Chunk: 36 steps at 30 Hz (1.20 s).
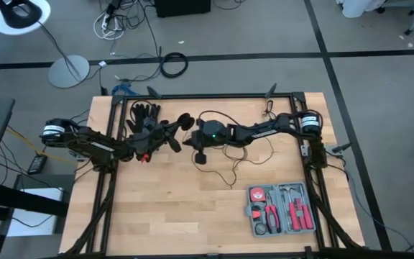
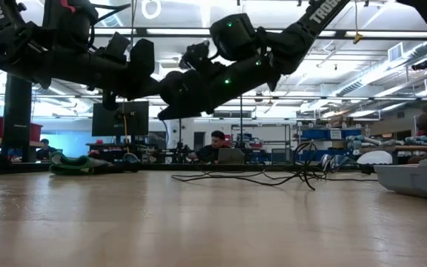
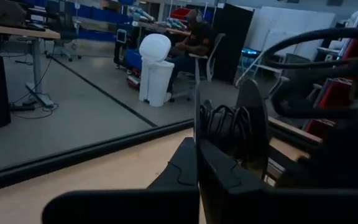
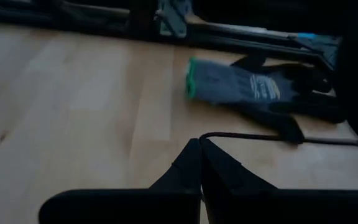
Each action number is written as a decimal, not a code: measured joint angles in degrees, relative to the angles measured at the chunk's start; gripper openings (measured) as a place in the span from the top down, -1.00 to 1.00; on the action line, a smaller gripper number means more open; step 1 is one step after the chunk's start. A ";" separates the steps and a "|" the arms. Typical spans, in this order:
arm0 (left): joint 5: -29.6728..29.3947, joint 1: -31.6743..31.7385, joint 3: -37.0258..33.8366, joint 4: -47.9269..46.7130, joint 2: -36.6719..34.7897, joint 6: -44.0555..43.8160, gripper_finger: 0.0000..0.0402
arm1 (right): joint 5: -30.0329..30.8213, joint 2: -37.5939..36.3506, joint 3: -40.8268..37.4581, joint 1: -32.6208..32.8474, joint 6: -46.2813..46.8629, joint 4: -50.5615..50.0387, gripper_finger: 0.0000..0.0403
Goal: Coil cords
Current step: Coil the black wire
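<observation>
High view: left gripper (image 1: 180,126) and right gripper (image 1: 190,142) nearly meeting over the rear middle of the table (image 1: 171,216), beside a dark glove (image 1: 141,114). Thin black cord (image 1: 244,152) trailing in loose loops on the wood under and in front of the right arm. Open tool case (image 1: 282,208) well apart, at the front right.

Low view: both arms raised above the tabletop; cord (image 2: 273,176) lying in a low tangle at the far middle; glove (image 2: 76,164) at far left; tool case (image 2: 421,178) at the right edge. People seated in the room behind.

Left wrist view: left fingers (image 3: 219,171) pressed together, a bundle of cord (image 3: 225,127) rising just beyond their tips; whether pinched cannot be told.

Right wrist view: right fingers (image 4: 194,165) pressed together, the cord (image 4: 260,138) running off from their tips; glove (image 4: 241,87) lying beyond.
</observation>
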 joint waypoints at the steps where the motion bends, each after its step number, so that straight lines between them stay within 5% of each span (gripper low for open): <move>1: 0.44 0.20 0.00 -0.25 0.00 0.00 1.00 | 0.01 0.00 0.36 0.12 -0.81 0.02 1.00; 26: 5.21 0.24 0.09 -11.12 1.27 -2.10 1.00 | -2.97 -3.79 4.30 -2.06 -10.28 -0.76 1.00; 36: 4.06 0.24 0.09 -12.30 1.29 -1.14 1.00 | -3.22 -9.93 4.30 -3.93 -4.26 -14.79 1.00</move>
